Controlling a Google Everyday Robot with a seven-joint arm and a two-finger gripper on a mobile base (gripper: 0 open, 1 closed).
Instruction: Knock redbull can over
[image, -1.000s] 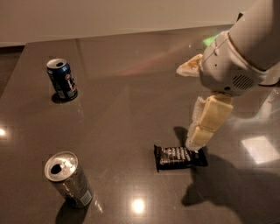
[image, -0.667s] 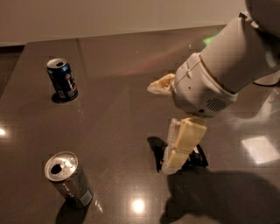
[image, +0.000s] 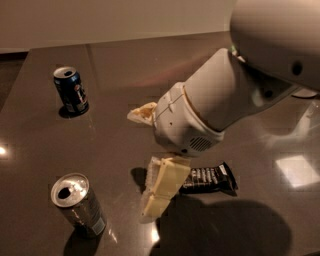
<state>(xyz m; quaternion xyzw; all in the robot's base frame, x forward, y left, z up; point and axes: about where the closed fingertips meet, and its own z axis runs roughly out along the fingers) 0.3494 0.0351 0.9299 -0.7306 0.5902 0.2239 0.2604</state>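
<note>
Beside pincer (image: 141, 164), apart — redbull can (image: 77, 202) upright, slim, silver-grey, shiny top; pincer fingers (image: 161, 192) spread wide.

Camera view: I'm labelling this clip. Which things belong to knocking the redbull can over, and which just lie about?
Job: redbull can, upright, front left; gripper, open, low to its right, not touching.
Lying about: dark blue can, back left; snack bar, beside the gripper.

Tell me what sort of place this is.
Probably an office kitchen or test room: a dark glossy table by a pale wall, holding the redbull can, a blue can and a snack bar. The gripper hangs open between the redbull can and the snack bar.
</note>
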